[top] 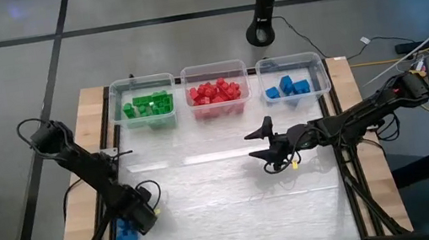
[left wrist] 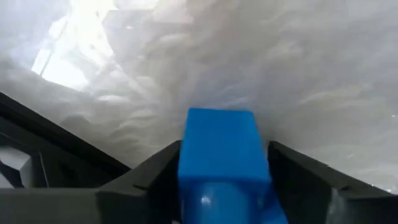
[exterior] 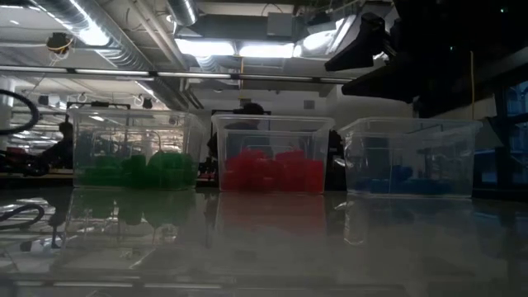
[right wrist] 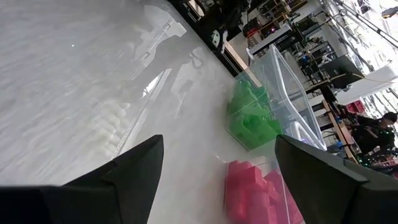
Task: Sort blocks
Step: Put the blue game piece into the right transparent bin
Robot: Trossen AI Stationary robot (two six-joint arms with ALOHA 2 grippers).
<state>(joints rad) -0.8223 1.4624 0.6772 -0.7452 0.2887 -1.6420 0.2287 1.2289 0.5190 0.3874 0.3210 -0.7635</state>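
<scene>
Left gripper [left wrist: 217, 180] closing on blue block [left wrist: 219, 155] at desk's [top: 228, 211] front-left corner; right gripper [top: 262, 143] spread mid-desk.

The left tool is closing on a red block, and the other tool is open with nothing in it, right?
Not quite. The block in the left tool is blue, not red, as the left wrist view shows. The right tool is open and empty.
</scene>
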